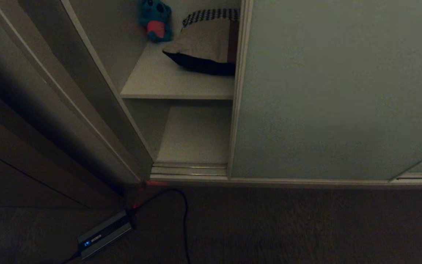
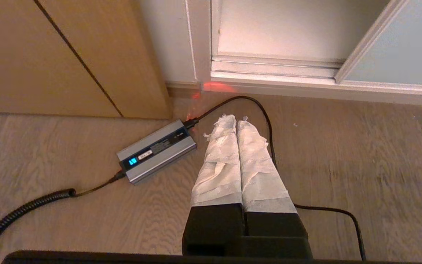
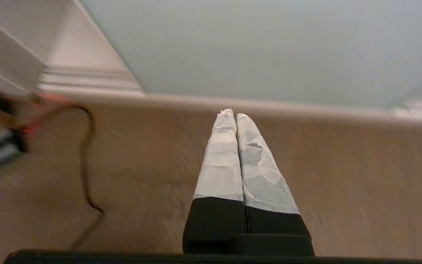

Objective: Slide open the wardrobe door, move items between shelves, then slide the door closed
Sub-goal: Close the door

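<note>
We see the sliding wardrobe door (image 1: 339, 91) drawn partway across, leaving a gap at its left edge. Through that gap, on the upper shelf (image 1: 159, 82), the cushion (image 1: 207, 44) leans half hidden behind the door frame, with the teal koala plush (image 1: 156, 20) just beside it against the back wall. The lower shelf (image 1: 192, 139) sits behind the floor track (image 1: 189, 169). On the wooden floor (image 2: 361, 165), a grey power adapter (image 2: 157, 150) lies with its black cable (image 2: 265, 113). Our left gripper (image 2: 235, 118) hangs above that floor, fingers pressed together on nothing. Our right gripper (image 3: 234, 113) points toward the door's base, likewise clenched and empty.
</note>
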Robot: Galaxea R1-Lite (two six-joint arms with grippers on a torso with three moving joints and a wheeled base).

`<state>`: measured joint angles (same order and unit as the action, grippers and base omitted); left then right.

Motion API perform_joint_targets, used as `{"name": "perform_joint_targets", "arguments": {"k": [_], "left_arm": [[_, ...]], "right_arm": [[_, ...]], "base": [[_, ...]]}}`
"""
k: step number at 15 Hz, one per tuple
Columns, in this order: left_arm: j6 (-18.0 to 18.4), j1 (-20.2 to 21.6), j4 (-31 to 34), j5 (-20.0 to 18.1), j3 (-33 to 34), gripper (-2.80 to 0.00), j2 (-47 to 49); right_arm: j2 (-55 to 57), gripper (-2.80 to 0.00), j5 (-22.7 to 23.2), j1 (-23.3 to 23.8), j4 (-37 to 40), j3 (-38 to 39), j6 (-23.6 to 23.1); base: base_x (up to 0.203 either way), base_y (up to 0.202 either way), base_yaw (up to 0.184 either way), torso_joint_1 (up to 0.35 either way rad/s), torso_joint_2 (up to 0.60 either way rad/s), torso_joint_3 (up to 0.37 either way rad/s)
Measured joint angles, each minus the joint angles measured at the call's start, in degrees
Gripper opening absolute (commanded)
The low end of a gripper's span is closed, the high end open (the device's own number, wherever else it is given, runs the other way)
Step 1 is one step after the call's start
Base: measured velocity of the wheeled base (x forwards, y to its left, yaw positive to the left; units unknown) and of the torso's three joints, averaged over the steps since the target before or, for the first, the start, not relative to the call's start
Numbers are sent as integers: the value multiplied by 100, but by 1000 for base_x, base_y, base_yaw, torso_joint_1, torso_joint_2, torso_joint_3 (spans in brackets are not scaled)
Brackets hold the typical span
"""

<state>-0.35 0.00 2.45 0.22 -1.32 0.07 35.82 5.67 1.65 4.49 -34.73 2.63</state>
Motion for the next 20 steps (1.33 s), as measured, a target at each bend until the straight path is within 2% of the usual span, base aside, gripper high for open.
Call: {"name": "perform_joint_targets", "arguments": {"k": [3, 5, 7, 9, 11, 15, 17, 20], "left_arm": [[5, 0, 0, 0, 0, -280, 0], [2, 0, 0, 2, 0, -280, 0], [0, 0, -2, 2, 0, -280, 0], [0, 0, -2, 2, 0, -280, 0], [3, 0, 0, 2, 0, -280, 2], [0, 0, 0, 0, 0, -280, 2], [-6, 0, -2, 0, 0, -280, 0], [-6, 0, -2, 2, 0, -280, 2]], "right_arm": [[-1005, -280, -96, 183, 194, 843, -57], [-1568, -280, -190, 216, 777, 1085, -29], [-1874, -280, -432, 188, 1081, 1183, 212], [-2061, -280, -477, -105, 1340, 1216, 345], [-2263, -280, -452, -233, 1558, 1249, 317], [-2922, -280, -258, -157, 2130, 1364, 192], [-3297, -280, -354, -138, 1945, 1787, 34], [-3508, -280, -920, -132, 1539, 2481, 114]], "base": [[0, 0, 0, 0, 0, 0], [0, 0, 0, 0, 0, 0], [0, 0, 0, 0, 0, 0], [0, 0, 0, 0, 0, 0], [0, 0, 0, 0, 0, 0], [0, 0, 0, 0, 0, 0], [0, 0, 0, 0, 0, 0], [0, 0, 0, 0, 0, 0]]}}
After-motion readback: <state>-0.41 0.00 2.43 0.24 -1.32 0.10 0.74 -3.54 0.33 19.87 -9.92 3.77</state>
